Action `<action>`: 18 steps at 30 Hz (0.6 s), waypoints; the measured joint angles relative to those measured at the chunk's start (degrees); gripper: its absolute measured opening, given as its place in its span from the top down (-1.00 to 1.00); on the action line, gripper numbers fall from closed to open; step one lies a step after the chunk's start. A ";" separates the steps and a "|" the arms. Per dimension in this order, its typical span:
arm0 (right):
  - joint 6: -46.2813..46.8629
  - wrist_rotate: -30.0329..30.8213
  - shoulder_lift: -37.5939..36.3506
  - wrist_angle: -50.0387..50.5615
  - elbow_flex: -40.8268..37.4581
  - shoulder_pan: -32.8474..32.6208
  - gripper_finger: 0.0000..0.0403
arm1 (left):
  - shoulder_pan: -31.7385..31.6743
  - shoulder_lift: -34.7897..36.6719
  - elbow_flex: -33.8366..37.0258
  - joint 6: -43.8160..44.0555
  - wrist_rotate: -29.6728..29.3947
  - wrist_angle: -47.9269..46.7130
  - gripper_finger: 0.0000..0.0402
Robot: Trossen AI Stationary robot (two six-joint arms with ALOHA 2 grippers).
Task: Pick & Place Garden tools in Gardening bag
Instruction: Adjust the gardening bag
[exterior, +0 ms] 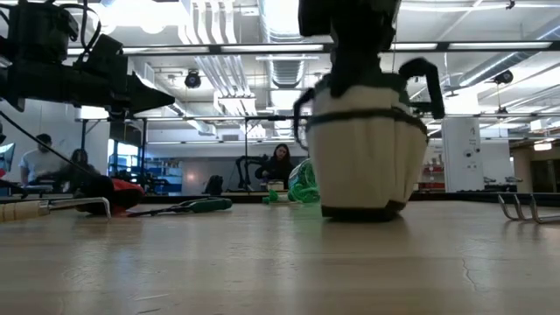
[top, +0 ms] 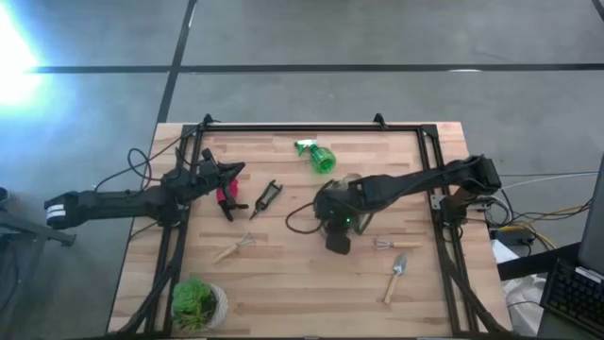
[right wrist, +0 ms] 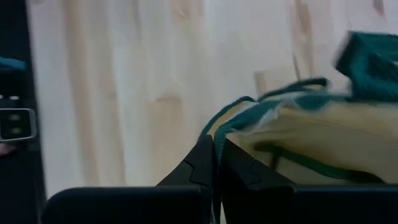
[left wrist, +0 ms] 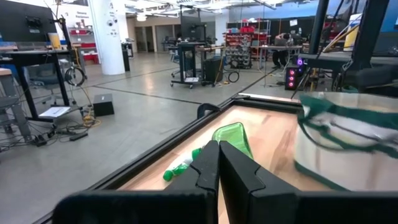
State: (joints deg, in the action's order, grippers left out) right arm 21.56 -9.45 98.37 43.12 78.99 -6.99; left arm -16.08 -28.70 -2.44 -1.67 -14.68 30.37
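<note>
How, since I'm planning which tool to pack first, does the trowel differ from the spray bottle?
The trowel is slim, with a wooden handle and a grey blade; the spray bottle is bulkier and mostly green. In the high view the trowel lies toward the table's lower right, the spray bottle near its top edge. Both lie flat on the wood, outside the gardening bag.

no readable text, no labels, brands, numbers or signs
</note>
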 joint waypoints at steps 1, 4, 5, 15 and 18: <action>-0.44 -0.01 0.00 0.00 0.58 -0.30 0.96 | -0.02 0.02 0.00 -0.02 0.00 0.02 0.93; -0.90 0.21 0.00 0.00 1.79 -0.82 0.96 | 0.00 0.00 0.00 0.00 0.01 0.00 0.93; -0.99 0.32 0.00 0.04 2.00 -0.98 0.96 | -0.02 0.02 0.00 0.00 0.01 0.00 0.93; -0.84 0.42 0.59 -1.60 1.43 -1.19 0.96 | 0.00 0.02 0.00 -0.02 0.01 -0.02 0.93; -1.45 0.39 1.43 -1.98 1.65 -1.41 0.96 | 0.00 0.00 0.00 -0.02 0.02 -0.02 0.93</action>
State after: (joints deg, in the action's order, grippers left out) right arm 20.10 -9.06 99.80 41.13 80.64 -8.40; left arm -16.08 -28.71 -2.44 -1.69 -14.66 30.35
